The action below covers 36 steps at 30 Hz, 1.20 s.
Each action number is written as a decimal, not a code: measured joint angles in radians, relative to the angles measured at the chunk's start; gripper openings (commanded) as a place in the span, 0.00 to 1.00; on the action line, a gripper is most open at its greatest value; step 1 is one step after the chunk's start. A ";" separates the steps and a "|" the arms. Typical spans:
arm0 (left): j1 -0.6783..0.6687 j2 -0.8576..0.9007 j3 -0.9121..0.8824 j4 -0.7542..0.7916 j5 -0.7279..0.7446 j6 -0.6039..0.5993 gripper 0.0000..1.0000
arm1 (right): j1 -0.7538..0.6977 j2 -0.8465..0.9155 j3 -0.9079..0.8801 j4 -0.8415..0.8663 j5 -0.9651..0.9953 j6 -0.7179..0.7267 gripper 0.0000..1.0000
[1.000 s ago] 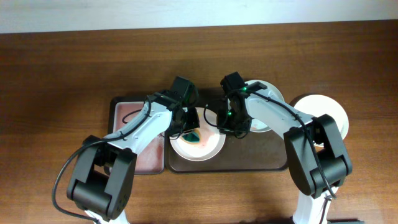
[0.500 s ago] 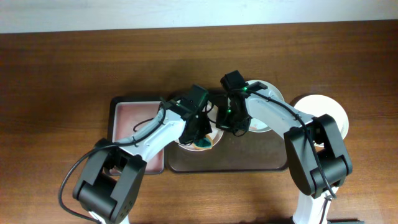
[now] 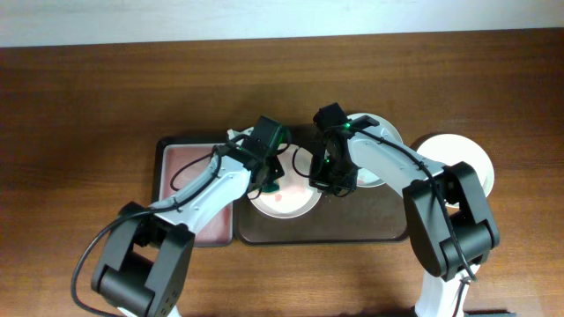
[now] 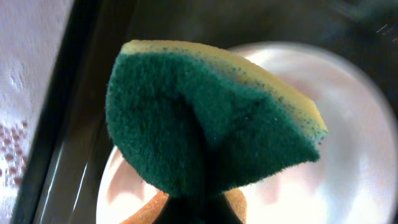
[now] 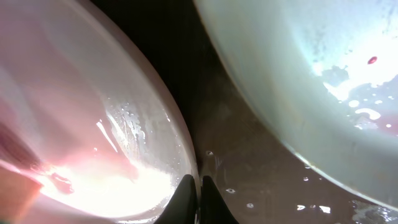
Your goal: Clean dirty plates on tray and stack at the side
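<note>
**Wash station, overhead and wrist views.** The left gripper [image 3: 270, 179] is clamped on a green-and-yellow sponge [image 4: 211, 118], with the sponge's green face toward the wrist camera. It holds the sponge over the dirty plate [image 3: 286, 198], which lies pink-smeared in the left part of the dark tray [image 3: 379, 220]. The blur makes it unclear whether sponge and plate touch. The right gripper [image 5: 198, 198] has its fingertips nearly together at this plate's right rim, apparently pinching it. A second plate [image 5: 311, 81], wet with droplets and red specks, lies just beside the first in the tray's far right corner, under the right arm. A white plate [image 3: 463, 158] stands on the wooden table [image 3: 88, 79] right of the tray. A pink-lined tray [image 3: 181, 163] adjoins the dark tray on the left.
</note>
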 measured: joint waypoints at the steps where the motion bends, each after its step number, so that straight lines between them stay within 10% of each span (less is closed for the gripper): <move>1: 0.002 -0.008 0.000 0.008 0.003 0.000 0.00 | 0.000 0.000 0.000 0.000 0.001 -0.002 0.04; 17: -0.005 0.010 -0.008 -0.096 0.069 0.171 0.00 | 0.000 0.000 0.000 -0.007 0.006 -0.070 0.04; 19: 0.032 -0.016 -0.008 -0.099 0.103 0.298 0.00 | 0.000 0.000 0.000 0.001 0.012 -0.124 0.24; 23: 0.082 -0.188 -0.008 -0.114 0.145 0.449 0.00 | 0.000 0.001 -0.001 0.034 0.046 -0.237 0.04; 36: 0.381 -0.269 -0.039 -0.243 0.152 0.616 0.00 | 0.000 -0.068 -0.002 -0.005 0.058 -0.380 0.04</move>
